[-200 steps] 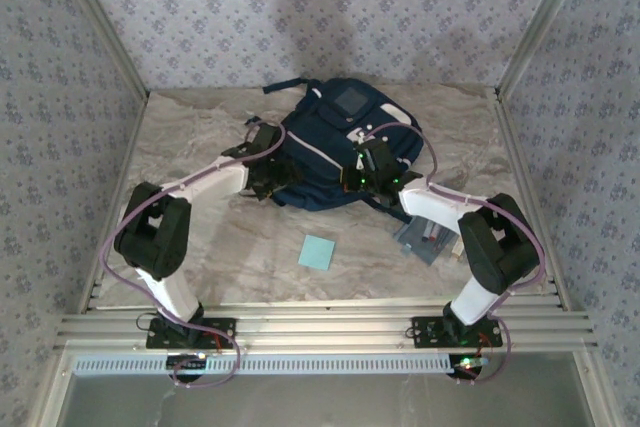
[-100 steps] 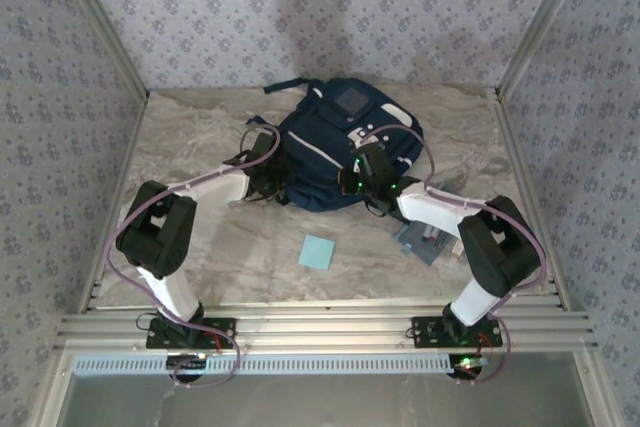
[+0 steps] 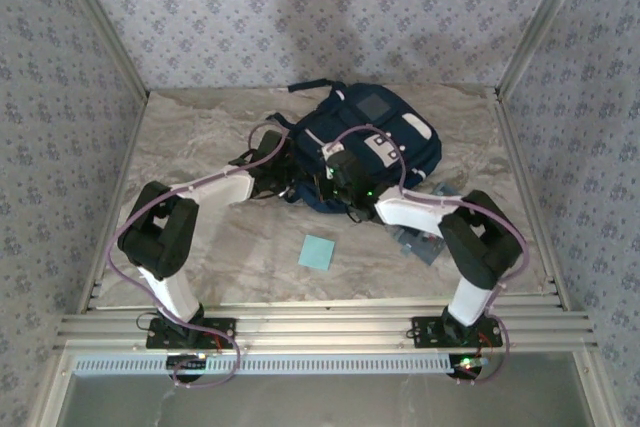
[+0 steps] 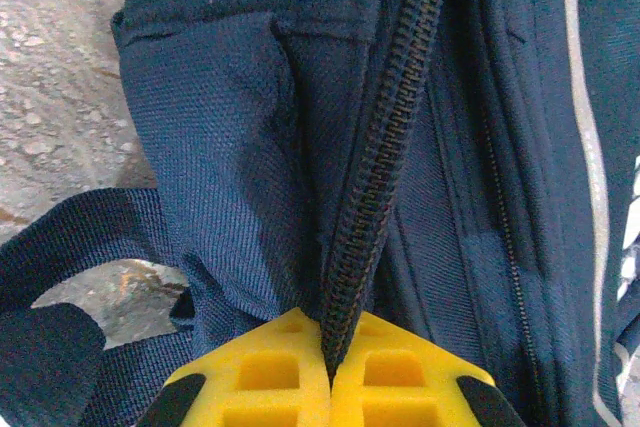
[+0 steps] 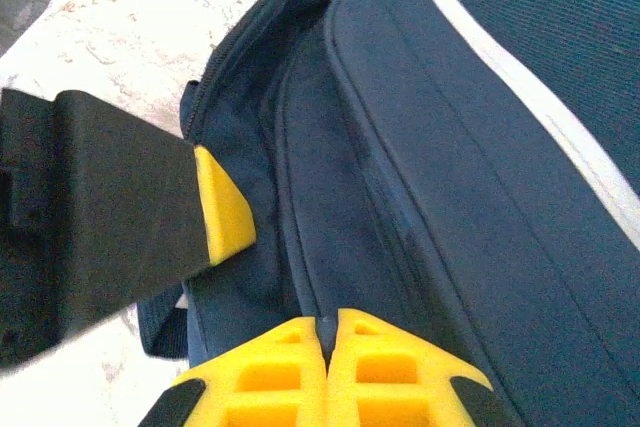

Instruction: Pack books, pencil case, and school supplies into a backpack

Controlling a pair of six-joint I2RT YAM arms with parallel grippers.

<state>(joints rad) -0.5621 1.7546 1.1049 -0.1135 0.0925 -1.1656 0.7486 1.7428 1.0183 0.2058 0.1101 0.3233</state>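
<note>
Worktop [image 3: 190, 137]: marble-look surface, beige-grey veining, matte. Enclosed on three sides by walls [image 3: 200, 7] papered pale grey-blue with a small repeating floral print. Aluminium posts [image 3: 100, 22] at both back corners, leaning outward toward the top of the overhead view. Aluminium rails [image 3: 320, 325] along the near edge; white perforated strip [image 3: 320, 362] just below them. Lighting soft, diffuse. Faint dark shadow [image 3: 310, 7] on back wall, near centre.

Backpack [image 3: 372, 137] has shifted a little to the right, top now beyond the right hand [image 3: 332, 177], which has closed in beside the left hand [image 3: 288, 175].
</note>
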